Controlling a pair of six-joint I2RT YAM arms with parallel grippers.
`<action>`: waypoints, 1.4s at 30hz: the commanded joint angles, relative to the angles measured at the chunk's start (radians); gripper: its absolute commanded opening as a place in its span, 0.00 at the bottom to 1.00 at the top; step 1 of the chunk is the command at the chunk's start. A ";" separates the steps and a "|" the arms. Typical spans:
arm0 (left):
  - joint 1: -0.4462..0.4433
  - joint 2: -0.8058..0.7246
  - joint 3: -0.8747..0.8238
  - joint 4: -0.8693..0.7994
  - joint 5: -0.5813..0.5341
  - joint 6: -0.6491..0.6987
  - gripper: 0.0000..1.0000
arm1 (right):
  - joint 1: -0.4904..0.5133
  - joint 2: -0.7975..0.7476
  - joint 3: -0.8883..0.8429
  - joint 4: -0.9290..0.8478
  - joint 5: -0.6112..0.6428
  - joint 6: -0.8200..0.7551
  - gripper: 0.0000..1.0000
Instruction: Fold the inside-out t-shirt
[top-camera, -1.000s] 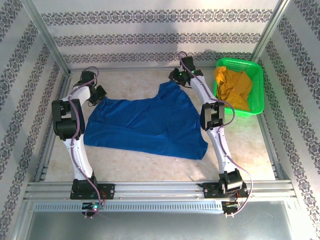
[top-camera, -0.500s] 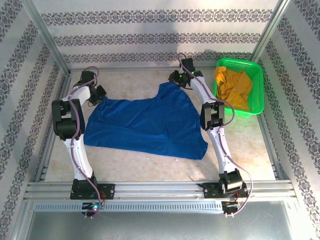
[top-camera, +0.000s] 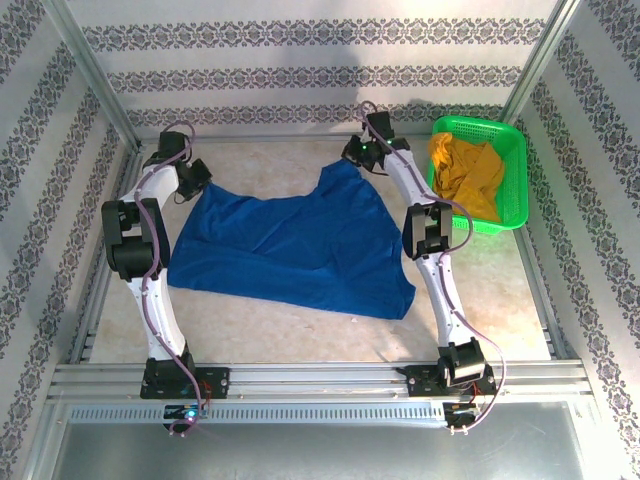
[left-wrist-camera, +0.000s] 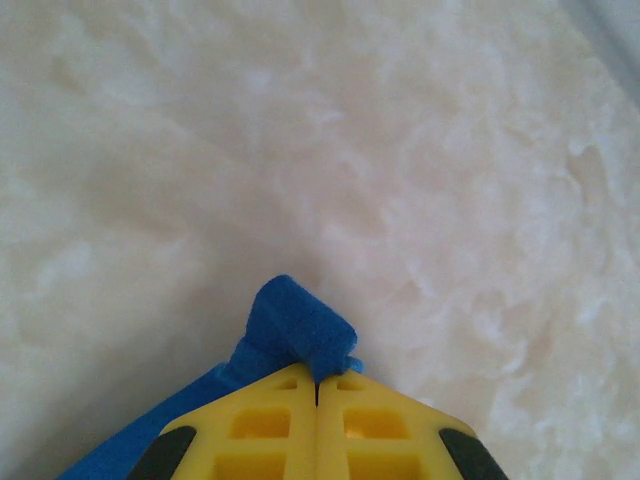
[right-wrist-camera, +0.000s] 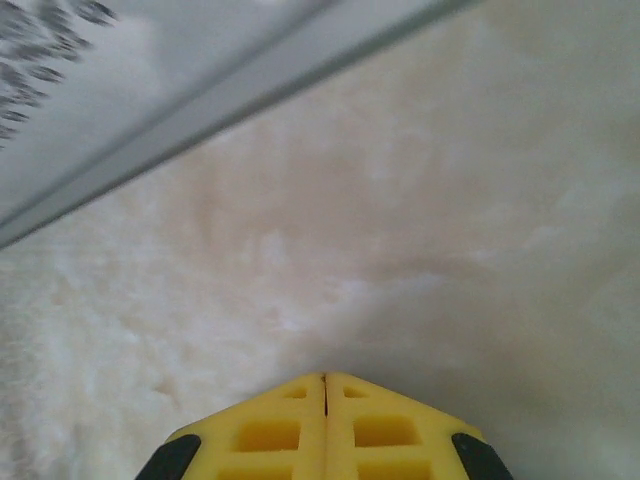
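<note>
The inside-out t-shirt (top-camera: 295, 245) is royal blue and lies spread across the middle of the table, with a peak of cloth reaching toward the far side. My left gripper (top-camera: 197, 183) is at its far left corner. In the left wrist view that gripper (left-wrist-camera: 317, 385) is shut, and a folded tip of the blue cloth (left-wrist-camera: 298, 325) sticks out past the yellow fingers. My right gripper (top-camera: 349, 157) sits at the shirt's far peak. In the right wrist view that gripper (right-wrist-camera: 324, 381) is shut with its fingers pressed together, pinching the blue cloth, though none shows past them.
A green basket (top-camera: 512, 150) holding a mustard-yellow garment (top-camera: 465, 175) stands at the far right, beside the right arm. Metal frame rails (top-camera: 300, 135) and patterned walls edge the table on three sides. Bare pale tabletop (top-camera: 270, 330) lies in front of the shirt.
The left gripper has pulled its shirt corner a little toward the far left. The right gripper has shifted slightly farther away, and its jaws have closed on the cloth.
</note>
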 joint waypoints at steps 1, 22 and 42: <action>0.017 -0.016 0.029 0.012 0.028 0.011 0.00 | -0.010 -0.165 -0.012 0.034 -0.053 -0.014 0.00; 0.115 -0.164 -0.252 0.363 0.206 -0.191 0.00 | 0.093 -0.864 -1.023 0.322 0.083 -0.037 0.00; 0.158 -0.322 -0.495 0.455 0.237 -0.221 0.00 | 0.170 -1.352 -1.550 0.408 0.225 0.023 0.00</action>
